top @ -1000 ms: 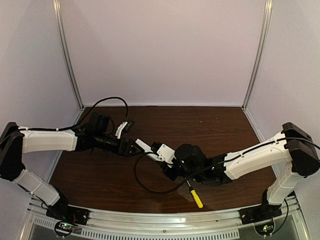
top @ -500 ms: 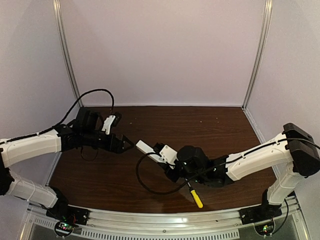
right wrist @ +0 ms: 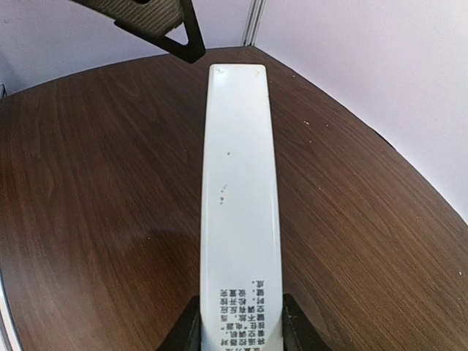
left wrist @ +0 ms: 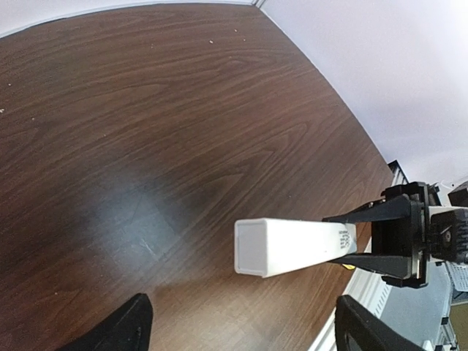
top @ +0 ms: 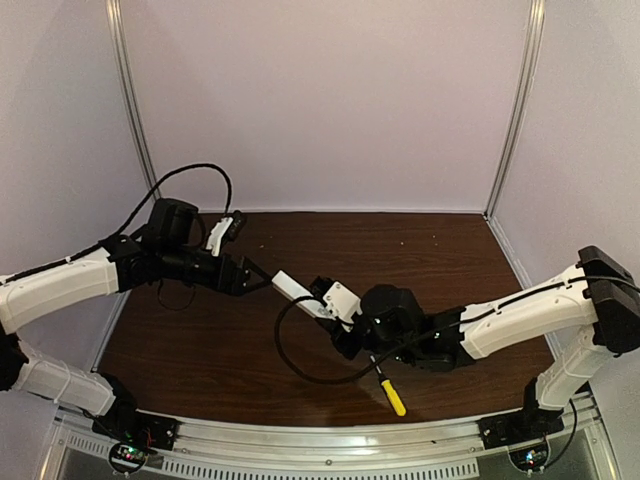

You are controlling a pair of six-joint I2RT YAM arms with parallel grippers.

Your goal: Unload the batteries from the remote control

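The white remote control (right wrist: 240,183) hangs above the brown table, printed side up in the right wrist view. My right gripper (right wrist: 240,325) is shut on its near end, with one black finger on each side. In the top view the remote control (top: 298,291) points up-left from the right gripper (top: 336,312) toward the left gripper (top: 260,282). In the left wrist view the remote control's square free end (left wrist: 292,246) floats just ahead of my left gripper (left wrist: 241,318), which is open with nothing between its fingers (left wrist: 126,327). The batteries are hidden.
A yellow-handled screwdriver (top: 392,394) lies near the table's front edge, under the right arm. A black cable (top: 290,355) loops over the table in front of the remote. Pale walls and metal posts (top: 135,120) close in the back and sides.
My left arm drew back to the left from the remote's end, then edged toward it again, jaws still open. The right arm drifted slightly right with the remote in its grip.
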